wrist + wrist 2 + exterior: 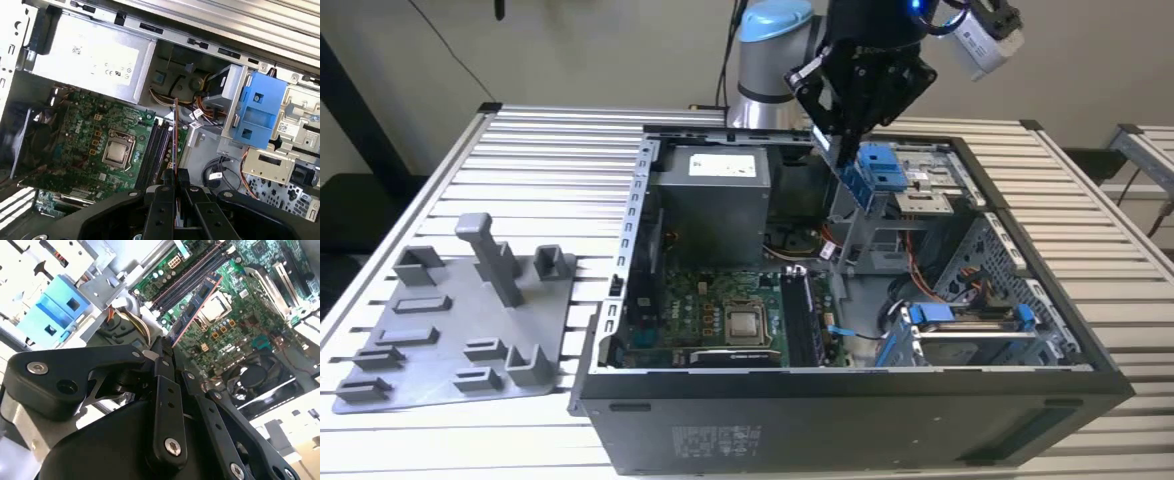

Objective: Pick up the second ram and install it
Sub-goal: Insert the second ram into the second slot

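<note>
The black two-fingered tool is clamping the middle of the second ram, a thin, long, dark circuit-board strip with a reddish edge. The strip is sticking out on both sides of the fingertips, at a tilt. In the first wrist view the tool is holding the strip edge-on, a thin line hanging above the long black memory sockets and clear of them. Beyond it, the green motherboard with its square silver processor is lying on the floor of the open black computer case. The grey power-supply box is sitting at the case's far end. A blue plastic drive bracket is standing beside the strip. In the exterior view the tool is hovering over the case's far half. A grey plastic tray with upright pegs is lying on the slatted metal desk, near its edge on the exterior view's left.
</note>
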Tool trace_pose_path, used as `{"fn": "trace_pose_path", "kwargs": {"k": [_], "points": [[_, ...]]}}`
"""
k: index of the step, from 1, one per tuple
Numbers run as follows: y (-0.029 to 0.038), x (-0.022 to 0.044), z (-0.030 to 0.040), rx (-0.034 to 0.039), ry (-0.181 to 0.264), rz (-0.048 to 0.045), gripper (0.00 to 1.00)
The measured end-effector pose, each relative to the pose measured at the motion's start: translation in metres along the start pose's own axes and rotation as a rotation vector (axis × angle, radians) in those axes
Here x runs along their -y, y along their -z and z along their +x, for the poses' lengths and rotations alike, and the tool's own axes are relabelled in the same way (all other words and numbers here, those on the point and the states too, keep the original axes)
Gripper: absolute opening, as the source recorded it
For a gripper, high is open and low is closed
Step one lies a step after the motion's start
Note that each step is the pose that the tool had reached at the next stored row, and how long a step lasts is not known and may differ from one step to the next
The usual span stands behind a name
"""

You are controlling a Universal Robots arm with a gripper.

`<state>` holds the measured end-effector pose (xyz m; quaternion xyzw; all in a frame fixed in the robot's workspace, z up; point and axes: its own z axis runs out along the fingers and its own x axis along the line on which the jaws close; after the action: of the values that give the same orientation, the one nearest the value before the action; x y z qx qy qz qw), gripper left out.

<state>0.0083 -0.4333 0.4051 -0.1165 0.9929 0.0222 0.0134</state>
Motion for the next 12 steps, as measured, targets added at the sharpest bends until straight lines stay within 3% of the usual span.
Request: {"fn": "trace_pose_path", "kwargs": {"k": [12], "points": [[-0.0016,0.0001,0.0,0.0069,-0.187,0.0058,0.14]]}}
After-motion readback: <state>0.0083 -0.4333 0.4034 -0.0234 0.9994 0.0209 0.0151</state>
